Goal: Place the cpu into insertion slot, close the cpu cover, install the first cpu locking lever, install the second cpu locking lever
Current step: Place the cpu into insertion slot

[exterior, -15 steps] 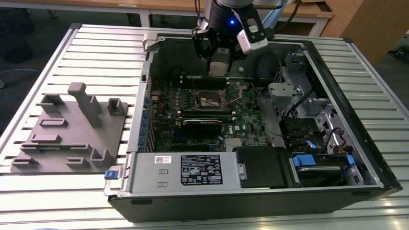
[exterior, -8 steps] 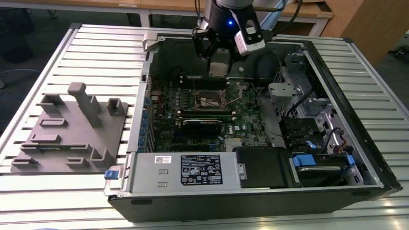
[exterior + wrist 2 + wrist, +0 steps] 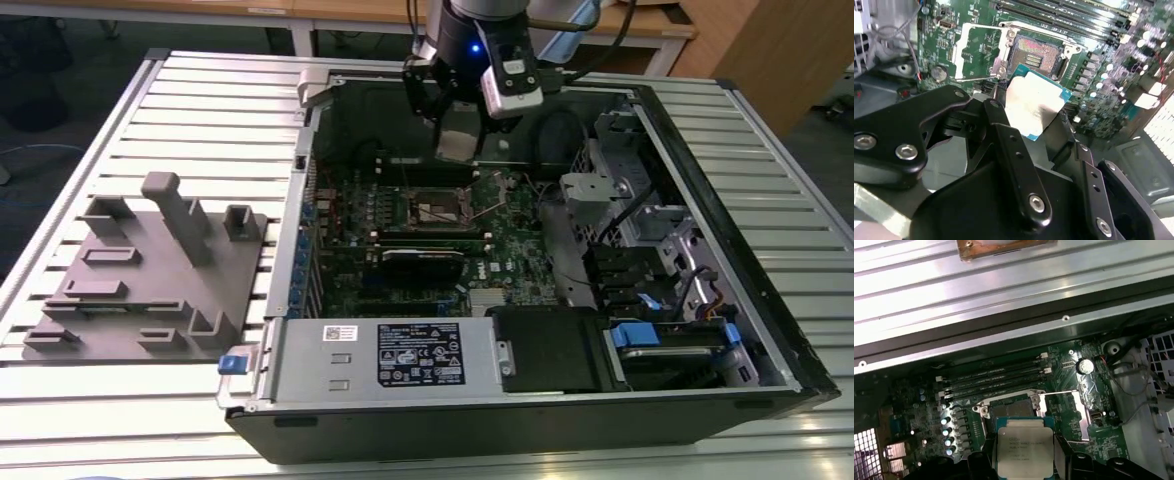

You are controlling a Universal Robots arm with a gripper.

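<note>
Right, we're looking at the slatted metal table [image 3: 107, 420] carrying everything, running across the whole exterior view. The open computer case [image 3: 534, 425] is lying on its side on it, taking up the centre and the exterior view's right. A grey moulded fixture [image 3: 147, 290] is sitting on the table at the exterior view's left, just beside the case. Inside the case the green motherboard [image 3: 514, 265] is lying flat, mid-frame. The arm [image 3: 487, 20] is showing at the top centre of the exterior view, with the gripper [image 3: 457, 150] hanging over the upper part of the board. In the second wrist view we're seeing its fingers [image 3: 996, 107] clamped in on opposite edges of the cpu [image 3: 1031, 107], so it's gripping the chip. The silver top is facing both wrist cameras. The cpu cover [image 3: 960, 55] is standing swung open beside the insertion slot [image 3: 1036, 55]. The slot is lying bare, with its tan-gold contacts showing. In the first wrist view the cpu [image 3: 1024, 450] is hanging right by the slot, apart from it and not seated.
</note>
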